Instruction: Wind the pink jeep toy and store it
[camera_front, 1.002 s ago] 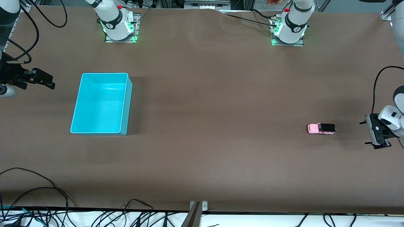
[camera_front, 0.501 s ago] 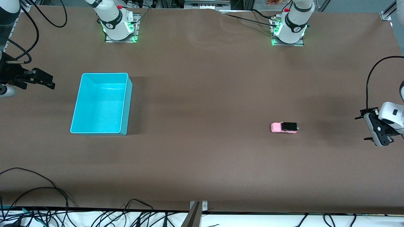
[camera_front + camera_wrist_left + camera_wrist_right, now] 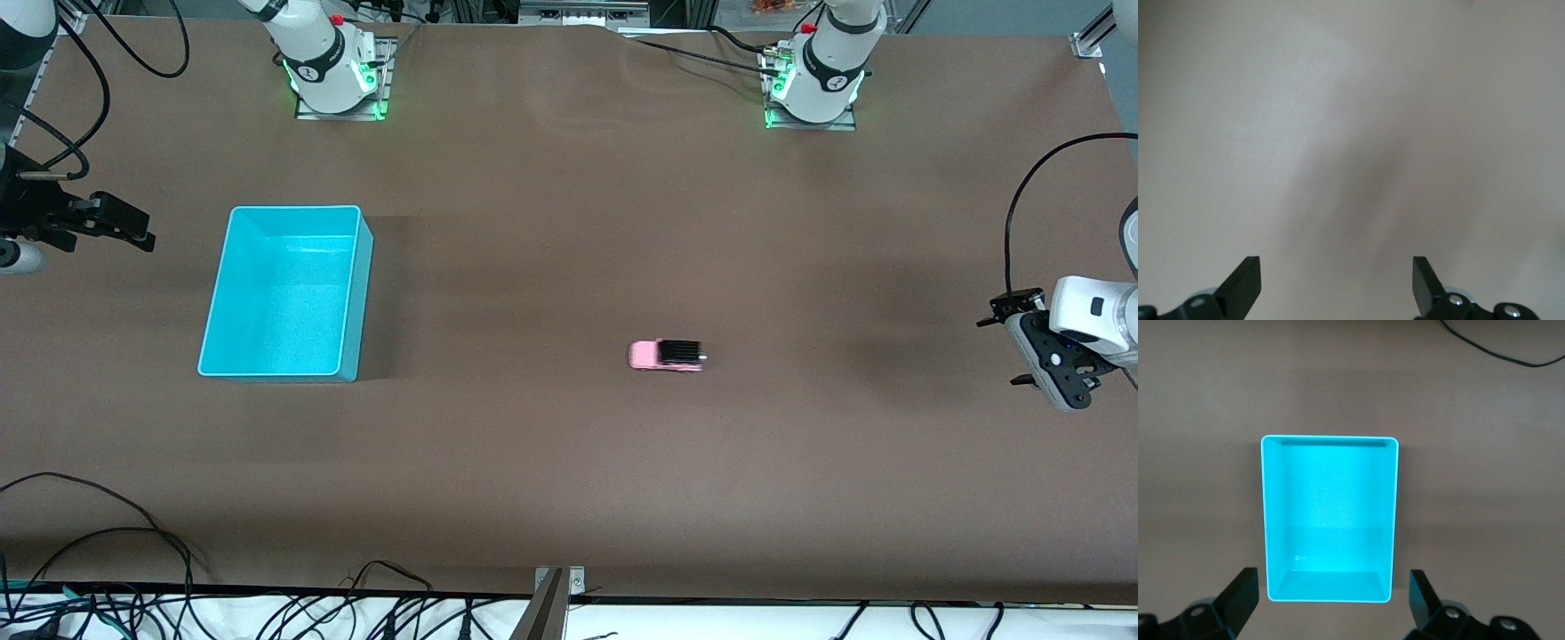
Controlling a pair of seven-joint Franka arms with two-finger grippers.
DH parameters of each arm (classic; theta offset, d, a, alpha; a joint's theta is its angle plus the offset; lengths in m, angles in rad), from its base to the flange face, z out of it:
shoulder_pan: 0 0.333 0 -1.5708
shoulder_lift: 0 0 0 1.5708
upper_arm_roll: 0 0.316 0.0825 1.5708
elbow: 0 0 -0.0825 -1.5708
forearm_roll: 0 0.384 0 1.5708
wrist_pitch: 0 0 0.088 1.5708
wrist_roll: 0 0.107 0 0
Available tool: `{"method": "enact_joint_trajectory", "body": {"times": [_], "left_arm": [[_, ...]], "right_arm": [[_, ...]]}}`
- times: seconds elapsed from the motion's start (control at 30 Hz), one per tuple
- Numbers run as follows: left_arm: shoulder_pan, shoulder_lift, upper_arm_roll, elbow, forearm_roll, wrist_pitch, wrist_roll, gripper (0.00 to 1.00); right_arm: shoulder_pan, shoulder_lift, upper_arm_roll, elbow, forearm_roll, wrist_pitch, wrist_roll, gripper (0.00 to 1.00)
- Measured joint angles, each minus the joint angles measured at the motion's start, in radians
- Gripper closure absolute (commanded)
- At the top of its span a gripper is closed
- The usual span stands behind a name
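The pink jeep toy (image 3: 667, 356), tiny with a black roof, stands on its wheels on the bare brown table near the middle, its pink nose toward the turquoise bin (image 3: 357, 293). My left gripper (image 3: 1003, 351) hangs open and empty at the left arm's end of the table, well apart from the jeep. Its wrist view shows only bare table between the open fingers of the left gripper (image 3: 1336, 270). My right gripper (image 3: 147, 229) waits open beside the bin at the right arm's end. The right wrist view looks down into the bin (image 3: 1395, 520), past the right gripper (image 3: 1331, 581).
Both arm bases (image 3: 333, 71) stand along the table edge farthest from the front camera. Loose black cables (image 3: 133, 551) lie along the nearest edge. A metal bracket (image 3: 558, 582) sits at the middle of that edge.
The jeep has rolled by itself across the table from near the left gripper toward the bin. The left gripper has shifted slightly. The right arm has stayed still.
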Motion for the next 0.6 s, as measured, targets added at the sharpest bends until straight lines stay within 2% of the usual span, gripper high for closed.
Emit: {"method": "enact_joint_trajectory", "body": {"times": [0.3,0.6], "left_arm": [[-0.009,-0.031,-0.029,0.003,0.0,-0.04,-0.174,0.0],[-0.067,-0.056,-0.03,0.066,0.0,-0.121,-0.4,0.0]], "right_arm": [[0.001,0.0,0.001,0.0,0.0,-0.001,0.0,0.0],[0.013,0.002,0.005,0.0,0.0,-0.004,0.0,0.0]]}}
